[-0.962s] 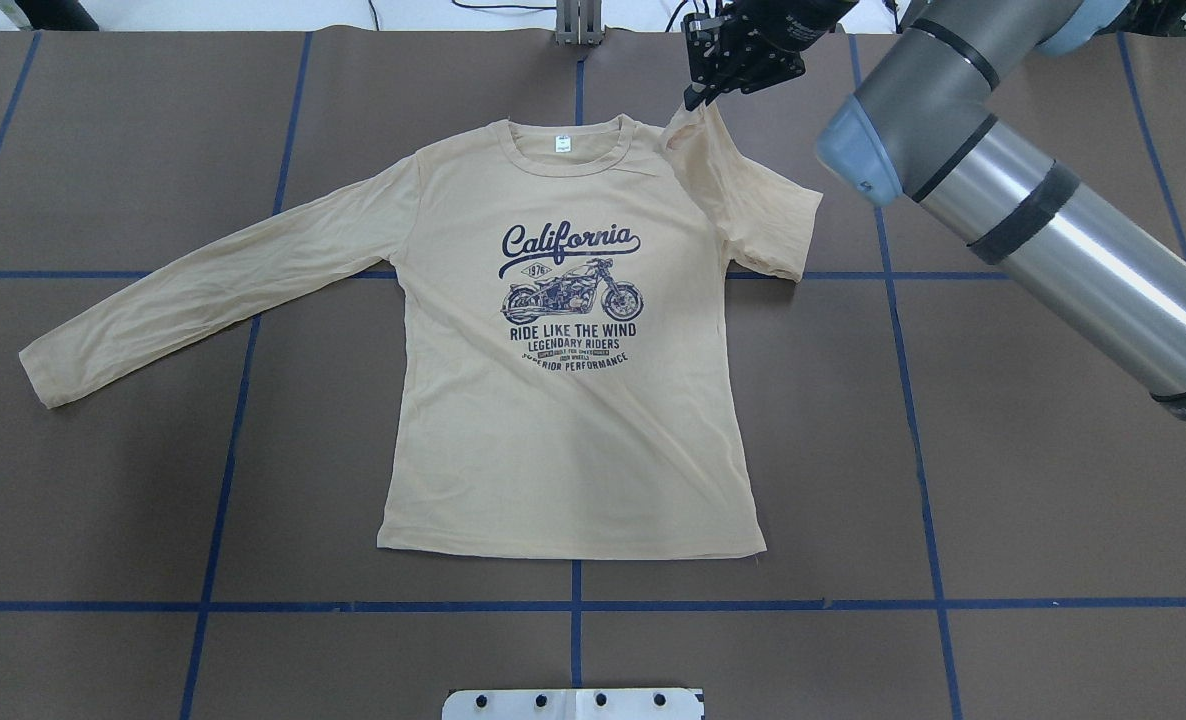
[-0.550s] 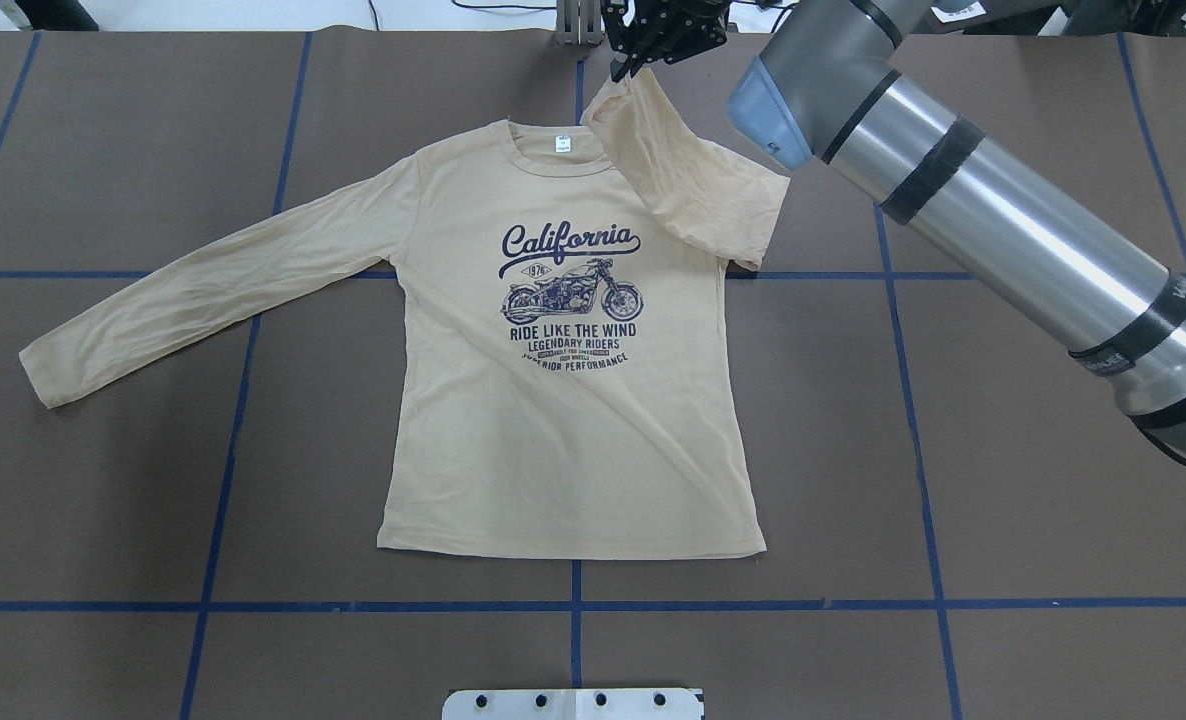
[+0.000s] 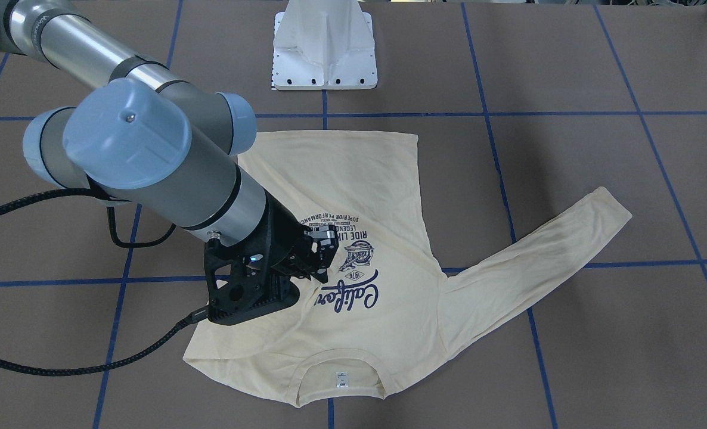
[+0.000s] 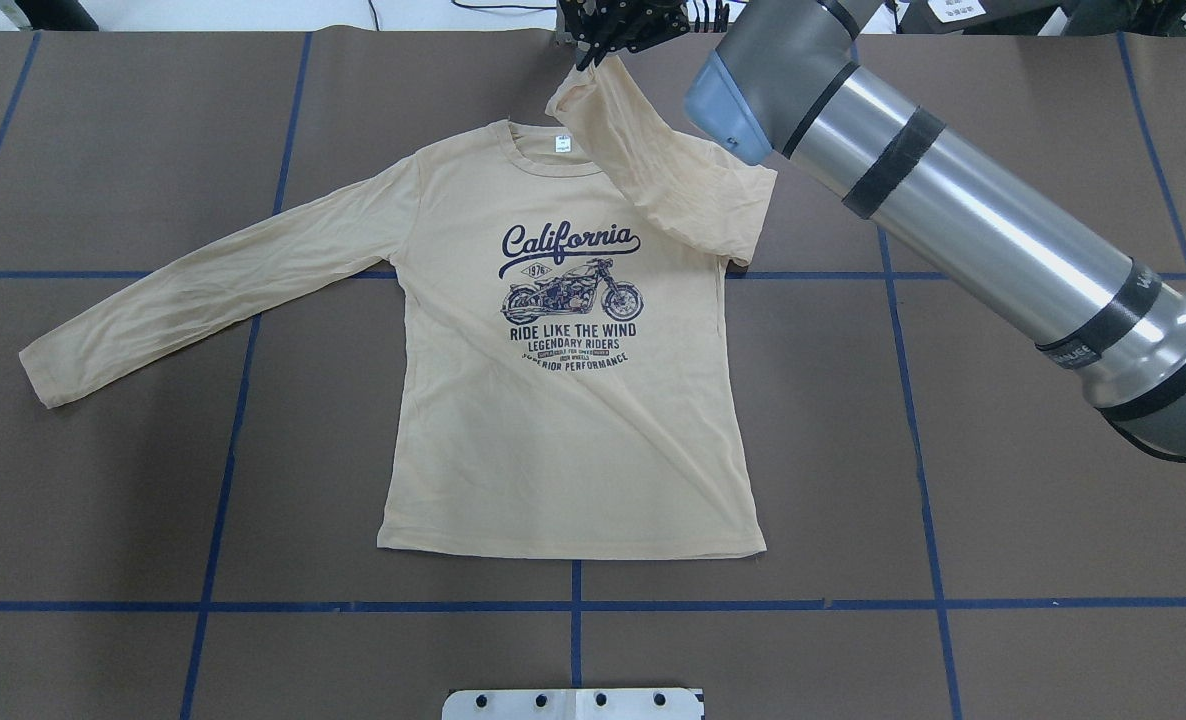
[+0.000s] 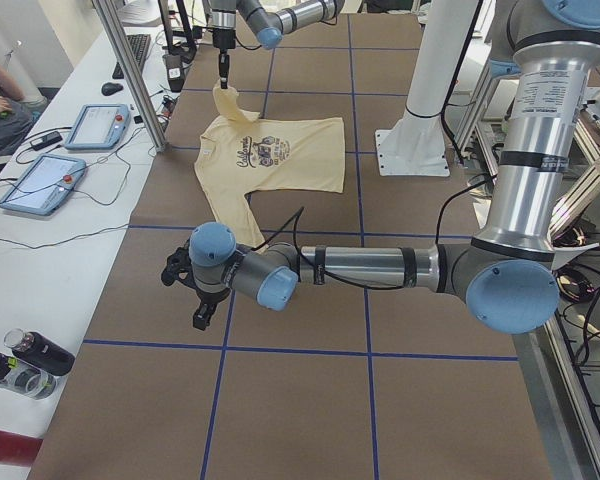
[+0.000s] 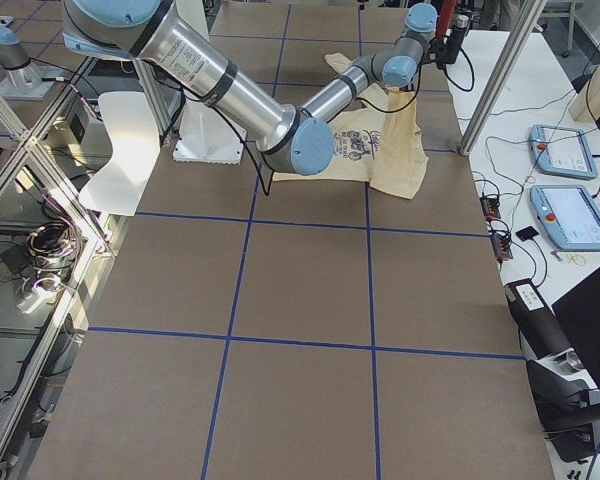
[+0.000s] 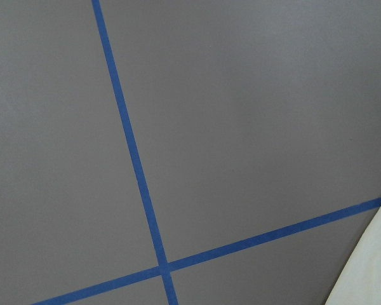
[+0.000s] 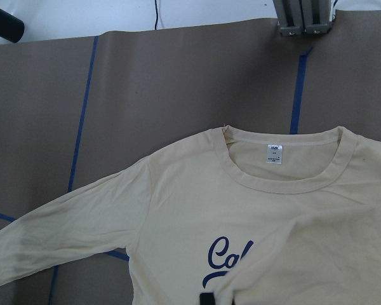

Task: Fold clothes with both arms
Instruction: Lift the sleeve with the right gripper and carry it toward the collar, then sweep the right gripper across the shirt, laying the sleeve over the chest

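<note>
White base (image 4: pixel 573 703): It sits at the near edge of the table, in the middle.
Table (image 4: pixel 1003 450): It is brown. Blue tape lines (image 4: pixel 575 605) cut it into big squares.
Left arm (image 5: pixel 360 268): It reaches high over the table on the robot's left side, well apart from the shirt.
Left claw (image 5: pixel 195 300): It points down over bare table. Only the side camera sees it, so I cannot tell if it is open or closed.
T-shirt (image 4: pixel 563 440): It is pale yellow and lies in the middle of the table with the picture side up. Its bottom edge is nearest the robot and its neck is farthest away.
Print (image 4: pixel 571 300): On the chest is the dark blue word "California" with a motorbike under it.
Left sleeve (image 4: pixel 213 290): It lies flat on the table. It stretches out to the robot's left and slants a bit toward the robot.
Neck label (image 4: pixel 562 144): It is a tiny white tag inside the collar.
Right sleeve (image 4: pixel 673 175): It is lifted off the table. Its end hangs from the claw, up in the air by the neck end of the shirt.
Right claw (image 4: pixel 590 55): It is closed tight and pinches the end of the right sleeve.
Right arm (image 4: pixel 953 220): It is big and silver. It comes in from the robot's right and reaches across to the far side of the table.
</note>
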You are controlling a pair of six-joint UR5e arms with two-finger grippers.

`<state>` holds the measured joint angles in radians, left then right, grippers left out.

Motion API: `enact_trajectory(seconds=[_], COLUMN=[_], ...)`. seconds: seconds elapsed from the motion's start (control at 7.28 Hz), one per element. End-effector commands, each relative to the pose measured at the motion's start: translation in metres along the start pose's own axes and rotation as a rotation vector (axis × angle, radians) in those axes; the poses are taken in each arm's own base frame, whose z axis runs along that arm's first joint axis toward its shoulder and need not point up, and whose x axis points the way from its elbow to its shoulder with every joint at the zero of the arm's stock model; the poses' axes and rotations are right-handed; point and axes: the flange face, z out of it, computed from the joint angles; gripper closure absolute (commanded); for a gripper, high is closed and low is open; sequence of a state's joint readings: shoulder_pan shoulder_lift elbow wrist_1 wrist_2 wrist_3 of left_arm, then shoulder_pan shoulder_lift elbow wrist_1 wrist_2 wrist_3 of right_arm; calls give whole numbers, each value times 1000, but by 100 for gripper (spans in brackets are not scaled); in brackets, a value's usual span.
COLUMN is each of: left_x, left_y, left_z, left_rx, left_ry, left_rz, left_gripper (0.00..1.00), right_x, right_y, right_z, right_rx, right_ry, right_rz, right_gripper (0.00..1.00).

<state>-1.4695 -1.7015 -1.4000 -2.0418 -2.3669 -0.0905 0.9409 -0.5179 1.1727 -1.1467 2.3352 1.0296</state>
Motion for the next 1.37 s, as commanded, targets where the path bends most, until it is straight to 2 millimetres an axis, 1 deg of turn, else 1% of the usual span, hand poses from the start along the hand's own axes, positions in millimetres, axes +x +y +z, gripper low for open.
enact_trajectory(seconds=[0.0, 0.14, 0.27, 0.41, 0.55, 0.69, 0.82, 0.96, 1.1, 1.24], left_x=[-10, -11, -11, -11, -13, -13, -13, -13, -13, -13], left_y=[4, 3, 4, 4, 5, 5, 5, 2, 2, 1], left_z=[10, 10, 11, 11, 12, 13, 13, 12, 12, 13], left_rx=[8, 7, 7, 5, 3, 2, 2, 4, 4, 3], left_ry=[1, 1, 1, 1, 0, 0, 0, 0, 0, 0], left_rz=[8, 5, 5, 4, 2, 2, 1, 3, 3, 2], left_gripper=[0, 0, 0, 0, 0, 0, 0, 0, 0, 0], right_x=[-20, -28, -33, -43, -52, -57, -56, -60, -74, -79], right_y=[12, 23, 33, 46, 58, 65, 71, 61, 52, 54], right_z=[19, 38, 51, 71, 95, 113, 128, 146, 164, 179], right_rx=[24, 30, 25, 40, 50, 43, 44, 65, 83, 91], right_ry=[16, 31, 37, 54, 80, 97, 112, 119, 135, 158], right_rz=[-15, -27, -34, -50, -60, -61, -63, -65, -61, -63], right_gripper=[100, 100, 100, 100, 100, 100, 100, 100, 100, 100])
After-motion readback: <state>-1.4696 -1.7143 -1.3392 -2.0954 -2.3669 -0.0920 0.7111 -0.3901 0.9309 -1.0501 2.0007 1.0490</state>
